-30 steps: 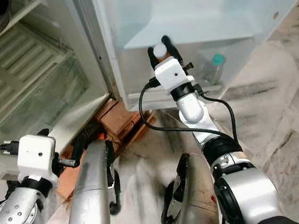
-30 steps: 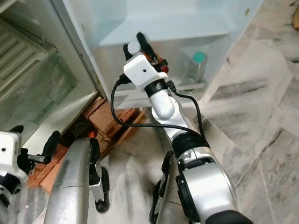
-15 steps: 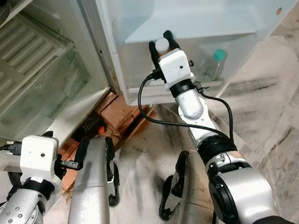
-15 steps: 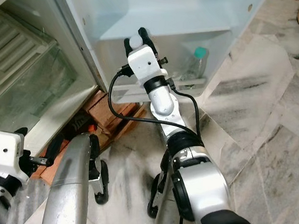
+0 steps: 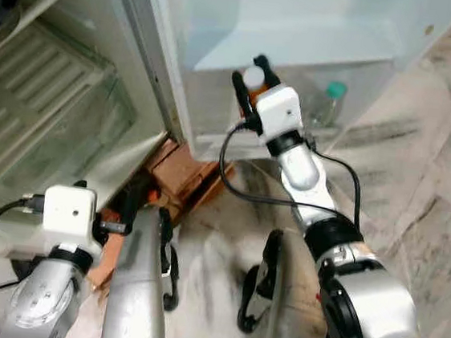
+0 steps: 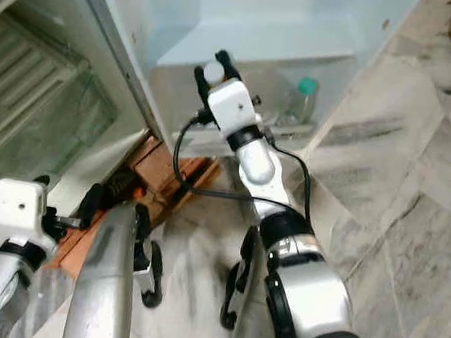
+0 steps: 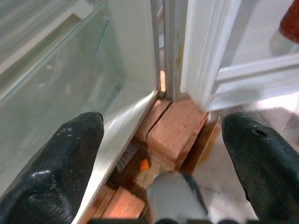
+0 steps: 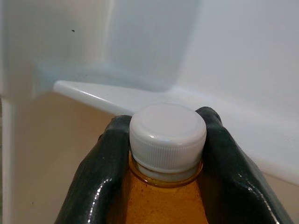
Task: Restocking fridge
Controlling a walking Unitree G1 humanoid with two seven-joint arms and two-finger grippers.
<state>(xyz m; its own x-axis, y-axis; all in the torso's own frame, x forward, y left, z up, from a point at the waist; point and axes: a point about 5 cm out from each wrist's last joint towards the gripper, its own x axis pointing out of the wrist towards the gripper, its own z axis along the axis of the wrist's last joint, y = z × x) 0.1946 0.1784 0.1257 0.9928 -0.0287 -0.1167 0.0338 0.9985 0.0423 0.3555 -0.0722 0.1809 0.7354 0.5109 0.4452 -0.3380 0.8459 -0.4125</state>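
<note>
Right wrist view gives me the right gripper (image 8: 166, 154) fingers clamped on the amber bottle (image 8: 163, 196) neck, upright, door shelf (image 8: 107, 95) just beyond them; left gripper (image 7: 159, 154) fingers apart, idle.

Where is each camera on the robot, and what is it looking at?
Left eye view: on the head, looking down at the open fridge door, both silver arms and the right tool holding a white-capped bottle.
Right eye view: beside it on the head, sharing that same scene, with a green-capped bottle on the door shelf.
Left wrist view: on the left wrist, looking past its open tool at the bricks under the fridge.
Right wrist view: on the right wrist, looking along its two fingers clamped on the bottle, shared with the eye views.
</note>
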